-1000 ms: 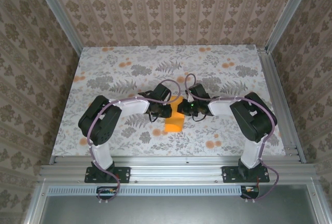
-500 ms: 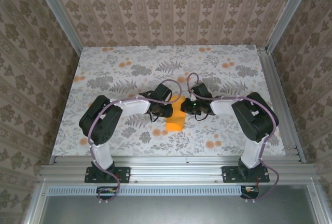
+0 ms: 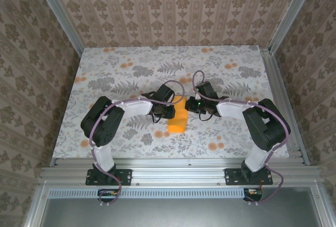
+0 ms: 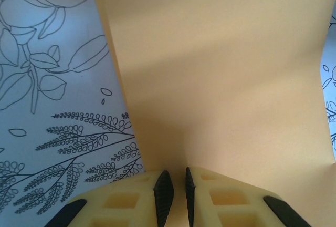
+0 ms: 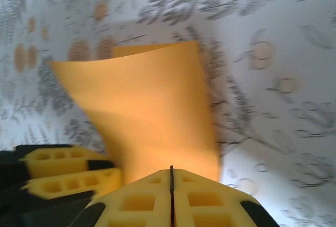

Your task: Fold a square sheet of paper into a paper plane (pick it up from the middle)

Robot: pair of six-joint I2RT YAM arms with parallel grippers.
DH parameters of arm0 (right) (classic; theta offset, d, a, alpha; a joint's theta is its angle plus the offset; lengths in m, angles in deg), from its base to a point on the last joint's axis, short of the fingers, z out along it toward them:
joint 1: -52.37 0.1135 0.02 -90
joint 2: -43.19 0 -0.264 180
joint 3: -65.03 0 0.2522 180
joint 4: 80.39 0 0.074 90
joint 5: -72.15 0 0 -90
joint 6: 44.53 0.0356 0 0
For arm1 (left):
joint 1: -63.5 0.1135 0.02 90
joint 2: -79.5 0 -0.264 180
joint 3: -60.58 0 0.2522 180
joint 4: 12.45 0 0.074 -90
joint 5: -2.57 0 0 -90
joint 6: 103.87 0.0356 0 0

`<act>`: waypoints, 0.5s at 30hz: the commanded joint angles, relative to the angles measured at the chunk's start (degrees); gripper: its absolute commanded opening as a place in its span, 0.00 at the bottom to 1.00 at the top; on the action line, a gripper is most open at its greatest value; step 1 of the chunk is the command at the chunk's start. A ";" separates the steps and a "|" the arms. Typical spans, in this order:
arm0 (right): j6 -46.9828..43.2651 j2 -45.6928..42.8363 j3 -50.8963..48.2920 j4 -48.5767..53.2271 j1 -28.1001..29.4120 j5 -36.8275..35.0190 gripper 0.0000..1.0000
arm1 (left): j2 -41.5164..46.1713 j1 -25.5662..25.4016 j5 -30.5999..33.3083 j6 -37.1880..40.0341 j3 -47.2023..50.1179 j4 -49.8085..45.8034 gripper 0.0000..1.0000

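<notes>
The square sheet of paper (image 3: 177,122) is bright orange, the table (image 3: 105,74) grey-floral with orange blossoms.

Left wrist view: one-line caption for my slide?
Left gripper holding the orange paper down on the floral table.

- Bows the black-and-white left arm (image 3: 107,122) and right arm (image 3: 262,127) outward at the elbows, with forearms turned inward and wrists nearly meeting.
- Holds down the thin bright orange sheet of paper (image 4: 220,80) with the yellow-fingered left gripper (image 4: 175,178), black pads a slim gap apart.
- Presses the yellow-fingered right gripper (image 5: 171,170) fully closed, fingers flush along one seam.
- Points both grippers toward each other, held low.
</notes>
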 commanded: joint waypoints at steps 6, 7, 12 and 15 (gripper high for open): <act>1.77 6.05 3.80 -3.43 1.04 0.69 0.10 | -7.50 0.23 4.81 1.57 4.84 -9.59 0.22; 1.68 6.93 4.35 -3.72 1.01 0.61 0.10 | -7.26 0.24 4.70 1.75 4.97 -9.43 0.22; 0.46 10.11 5.82 -3.65 0.08 -1.37 0.10 | -6.73 0.20 4.29 1.79 5.73 -8.93 0.22; -0.38 11.11 6.05 -2.81 -0.97 -2.81 0.10 | -6.75 0.19 4.03 1.94 5.90 -8.93 0.22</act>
